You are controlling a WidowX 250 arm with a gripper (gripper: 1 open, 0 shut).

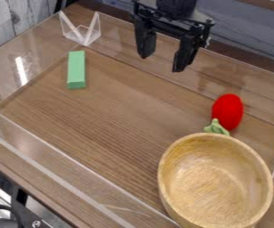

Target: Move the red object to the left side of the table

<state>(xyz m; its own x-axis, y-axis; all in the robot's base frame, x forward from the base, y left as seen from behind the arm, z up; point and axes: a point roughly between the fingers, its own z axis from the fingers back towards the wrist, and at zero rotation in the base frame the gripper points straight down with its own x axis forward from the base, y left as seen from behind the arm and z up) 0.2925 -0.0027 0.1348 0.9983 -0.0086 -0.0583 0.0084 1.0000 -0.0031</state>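
Wooden bowl [215,185] nearest. Red object [229,109] touching its far rim, below-right of tool [162,55]. Likely light, smooth, rounded; best pinched across its middle. Tool empty, jaws apart. Green block [76,69] lower-left of tool on bench [127,116].

Gripper [165,50] showing all black, matte finish. Blocky dark housing sitting above fingers, upper part running out of frame at top. Two long narrow fingers [142,42] hanging below housing, each tapering toward tip. Right-hand finger appearing slightly longer in view. Small lighter glints showing on housing; screws, cables, markings too small to be telling.
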